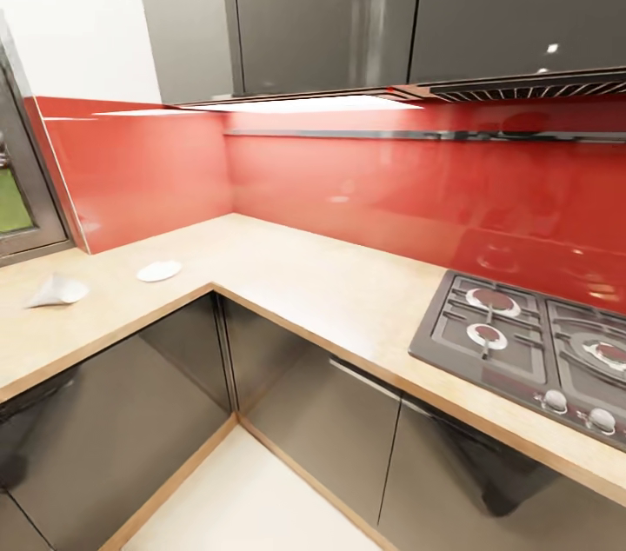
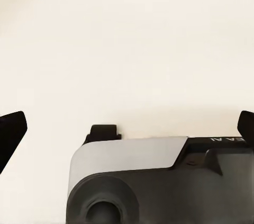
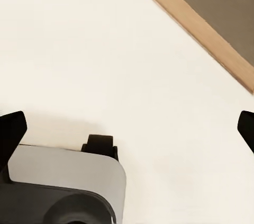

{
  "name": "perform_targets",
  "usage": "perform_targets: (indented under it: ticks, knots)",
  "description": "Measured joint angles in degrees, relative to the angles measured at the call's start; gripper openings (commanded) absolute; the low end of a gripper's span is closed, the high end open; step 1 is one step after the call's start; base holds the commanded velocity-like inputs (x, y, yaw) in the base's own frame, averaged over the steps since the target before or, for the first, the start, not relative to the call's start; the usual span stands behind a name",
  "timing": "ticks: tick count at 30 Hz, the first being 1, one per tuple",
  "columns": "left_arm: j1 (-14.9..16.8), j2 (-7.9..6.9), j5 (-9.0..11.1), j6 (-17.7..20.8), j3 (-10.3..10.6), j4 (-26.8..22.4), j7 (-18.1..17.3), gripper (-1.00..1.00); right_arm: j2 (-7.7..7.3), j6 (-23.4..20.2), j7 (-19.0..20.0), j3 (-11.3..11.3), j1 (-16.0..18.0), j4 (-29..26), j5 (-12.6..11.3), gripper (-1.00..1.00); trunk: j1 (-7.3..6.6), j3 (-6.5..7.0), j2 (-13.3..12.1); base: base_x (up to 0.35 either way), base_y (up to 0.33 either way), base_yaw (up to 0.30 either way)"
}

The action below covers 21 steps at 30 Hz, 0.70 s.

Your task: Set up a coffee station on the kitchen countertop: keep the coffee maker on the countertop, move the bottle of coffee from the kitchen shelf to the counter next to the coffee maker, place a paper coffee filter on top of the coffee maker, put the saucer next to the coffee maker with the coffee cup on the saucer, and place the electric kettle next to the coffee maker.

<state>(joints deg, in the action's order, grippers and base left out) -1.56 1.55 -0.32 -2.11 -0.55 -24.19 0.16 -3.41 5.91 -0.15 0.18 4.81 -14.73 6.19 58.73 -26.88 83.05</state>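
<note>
A small round white saucer (image 1: 159, 270) lies flat on the left run of a pale beige worktop (image 1: 313, 273). To its left on the same top rests the white folded paper coffee filter (image 1: 56, 291), near a window frame. The coffee maker, bottle of coffee, coffee cup and electric kettle are out of view. My left gripper (image 2: 127, 128) hangs open over pale floor, its dark fingertips (image 2: 11, 134) wide apart and nothing between them. My right gripper (image 3: 127, 131) is open too and holds nothing, above pale floor beside a wooden plinth strip (image 3: 196, 25).
The L-shaped worktop carries a gas hob (image 1: 530, 342) at the right. Glossy grey base cabinets (image 1: 330, 429) enclose a floor corner (image 1: 252, 499). A red backsplash (image 1: 365, 186) bears a thin dark ledge (image 1: 417, 134). Dark wall cabinets and an extractor (image 1: 530, 86) hang overhead.
</note>
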Motion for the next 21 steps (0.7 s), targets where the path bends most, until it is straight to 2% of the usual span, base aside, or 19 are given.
perform_targets:
  ticks: [21]
  knots:
    - [0.0,-0.02,0.0,0.0,0.0,0.0,0.0,1.00,0.19,0.1,-0.1,0.0,0.0,0.0,0.1,1.00,0.00,0.00,0.0,-0.001,-0.001,0.278]
